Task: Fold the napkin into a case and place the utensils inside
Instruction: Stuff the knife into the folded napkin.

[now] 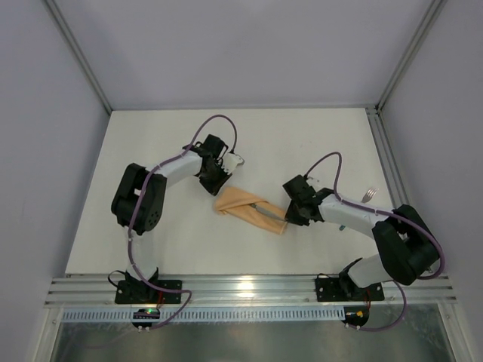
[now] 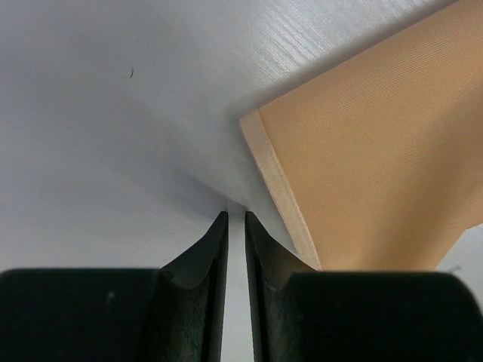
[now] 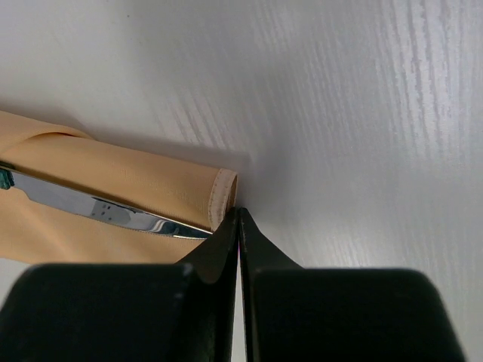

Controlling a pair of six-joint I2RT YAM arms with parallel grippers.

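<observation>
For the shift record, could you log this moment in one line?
napkin folded narrow | knife on it | fork aside | left gripper shut | right gripper shut

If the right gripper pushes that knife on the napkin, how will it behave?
The knife looks rigid, with polished metal, so it would probably slide whole rather than bend. The napkin beneath shows soft folds, so it may bunch or drag along. The right gripper looks shut.

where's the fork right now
In the top external view, the fork with silver tines lies on the white table at the far right, beyond the right arm and well apart from the folded peach-orange cloth napkin.
</observation>
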